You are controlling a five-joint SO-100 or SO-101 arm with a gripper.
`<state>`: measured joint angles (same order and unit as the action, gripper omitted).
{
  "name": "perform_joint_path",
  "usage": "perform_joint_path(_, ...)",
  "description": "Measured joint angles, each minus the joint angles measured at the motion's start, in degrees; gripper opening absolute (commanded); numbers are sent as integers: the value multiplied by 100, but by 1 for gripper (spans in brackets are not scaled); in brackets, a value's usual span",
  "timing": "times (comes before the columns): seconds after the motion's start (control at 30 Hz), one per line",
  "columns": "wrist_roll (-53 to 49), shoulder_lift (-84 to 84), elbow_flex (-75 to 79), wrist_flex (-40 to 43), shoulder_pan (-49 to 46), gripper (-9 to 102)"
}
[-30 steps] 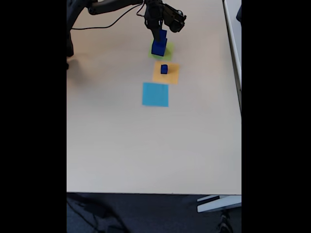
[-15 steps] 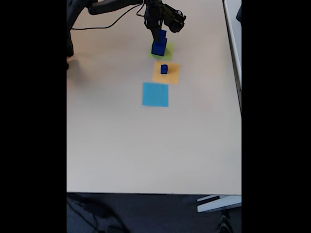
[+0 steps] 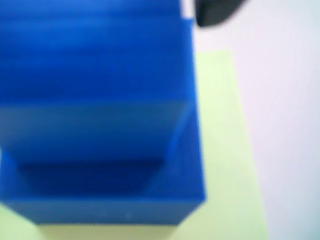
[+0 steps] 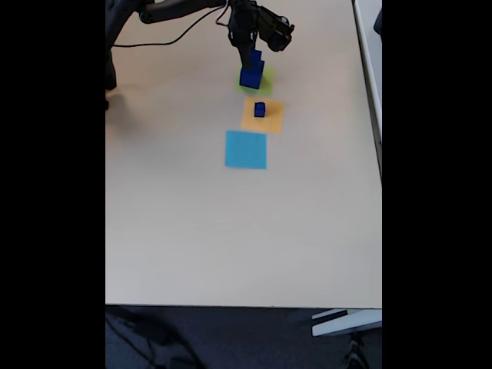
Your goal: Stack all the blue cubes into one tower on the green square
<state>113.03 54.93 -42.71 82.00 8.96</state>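
Observation:
In the fixed view a dark-blue tower [image 4: 251, 73] stands on the green square [image 4: 265, 83]: a smaller blue cube [image 4: 254, 56] sits on a larger one [image 4: 250, 77]. My gripper [image 4: 252, 52] reaches down from the top and is opening around the upper cube. In the wrist view the upper cube [image 3: 95, 75] rests on the larger cube [image 3: 180, 190], set toward its back left, over the green square [image 3: 225, 150]. One dark finger [image 3: 217, 11] stands just clear of the upper cube's right side; the other finger is hidden. A tiny blue cube [image 4: 260, 110] sits apart on an orange square [image 4: 263, 117].
A light-blue square [image 4: 246, 149] lies in front of the orange one. The arm's base and a black cable [image 4: 177, 34] run along the table's back left. The table's front edge [image 4: 243, 305] is far from the squares.
Almost nothing has moved; the gripper and the upper cube have settled very slightly lower onto the larger cube.

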Motion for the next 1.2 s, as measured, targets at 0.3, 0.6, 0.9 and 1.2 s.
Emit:
perform_joint_path(0.3,-167,-149,316,0,0,28)
perform_joint_path(0.6,-193,-149,334,0,0,20)
perform_joint_path(0.9,-229,-149,334,0,0,17)
perform_joint_path(1.2,-325,-149,334,0,0,17)
